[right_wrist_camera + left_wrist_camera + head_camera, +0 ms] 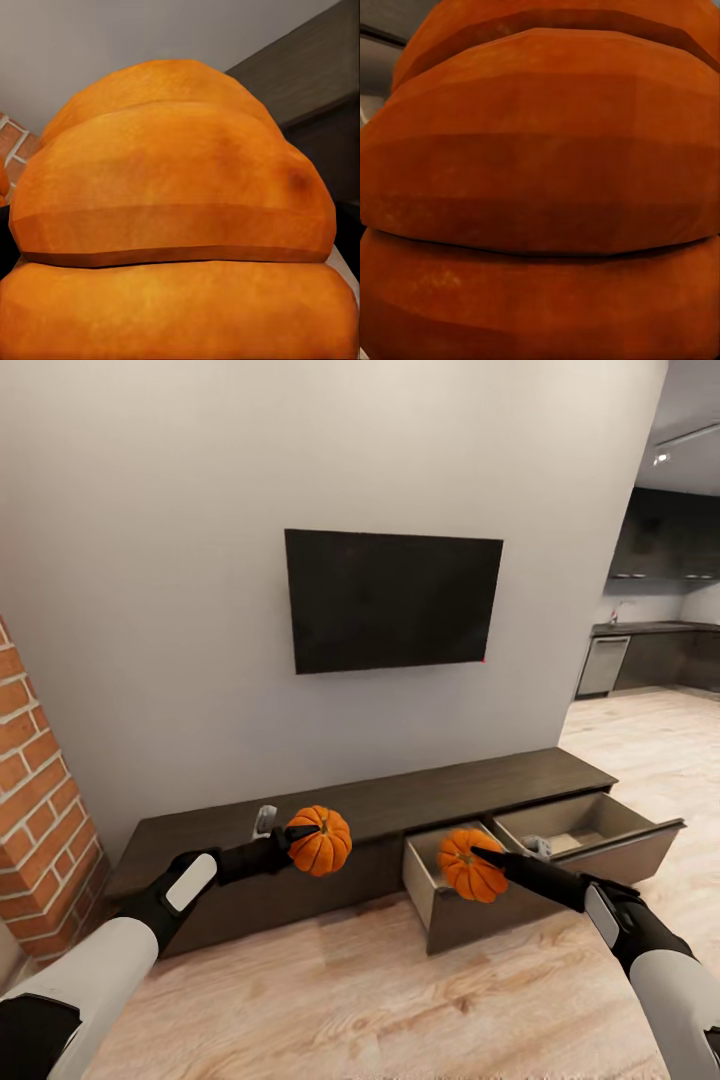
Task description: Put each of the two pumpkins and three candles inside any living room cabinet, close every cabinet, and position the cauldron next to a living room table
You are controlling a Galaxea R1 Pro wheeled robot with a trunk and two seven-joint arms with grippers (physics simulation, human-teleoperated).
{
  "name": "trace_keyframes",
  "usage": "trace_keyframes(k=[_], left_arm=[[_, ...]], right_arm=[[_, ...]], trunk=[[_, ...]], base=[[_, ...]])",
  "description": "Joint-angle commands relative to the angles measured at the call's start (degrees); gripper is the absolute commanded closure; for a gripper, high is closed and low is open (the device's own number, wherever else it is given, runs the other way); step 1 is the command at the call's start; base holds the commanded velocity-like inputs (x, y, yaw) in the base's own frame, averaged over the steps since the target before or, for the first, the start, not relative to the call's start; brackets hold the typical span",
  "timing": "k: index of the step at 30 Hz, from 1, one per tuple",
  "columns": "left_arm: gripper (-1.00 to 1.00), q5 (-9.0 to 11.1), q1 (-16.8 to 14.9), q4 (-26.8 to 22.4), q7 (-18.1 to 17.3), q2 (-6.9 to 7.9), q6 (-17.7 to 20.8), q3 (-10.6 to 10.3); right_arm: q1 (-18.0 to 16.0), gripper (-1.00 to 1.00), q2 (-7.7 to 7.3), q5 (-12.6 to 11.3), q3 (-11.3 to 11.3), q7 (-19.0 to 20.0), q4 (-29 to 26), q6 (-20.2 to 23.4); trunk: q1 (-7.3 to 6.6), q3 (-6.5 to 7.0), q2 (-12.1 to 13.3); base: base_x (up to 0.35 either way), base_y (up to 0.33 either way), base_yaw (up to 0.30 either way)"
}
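In front of cabinet with open drawers, each fingers clamping pumpkin (322,841)

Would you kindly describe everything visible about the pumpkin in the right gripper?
The pumpkin is small, orange and ribbed, with a matt, slightly mottled skin; the right wrist view shows its broad lobes split by darker grooves. The right gripper holds it clear of the floor, a dark finger lying across its top, so any stem is hidden. In the head view it hangs in front of the nearer open drawer of the cabinet, not yet inside. Nothing else touches it.
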Motion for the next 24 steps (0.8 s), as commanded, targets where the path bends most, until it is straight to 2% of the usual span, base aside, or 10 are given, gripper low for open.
trace_keyframes(k=[1,13,24], left_arm=[[1.00,0.1,0.0,0.0,0.0,0.00,0.0,0.0],[1.00,0.1,0.0,0.0,0.0,0.04,0.0,0.0],[1.00,0.1,0.0,0.0,0.0,0.08,0.0,0.0]], right_arm=[[0.0,1.00,0.00,-0.1,0.0,0.0,0.0,0.0],[0.0,1.00,-0.05,-0.1,0.0,0.0,0.2,-0.1],[0.0,1.00,-0.18,-0.2,0.0,0.1,0.7,-0.1]], trunk=[[0.00,-0.07,0.0],[0.00,-0.93,0.0],[0.00,-1.39,0.0]], base=[[0.000,0.000,-0.181],[0.000,0.000,-0.192],[0.000,0.000,-0.250]])
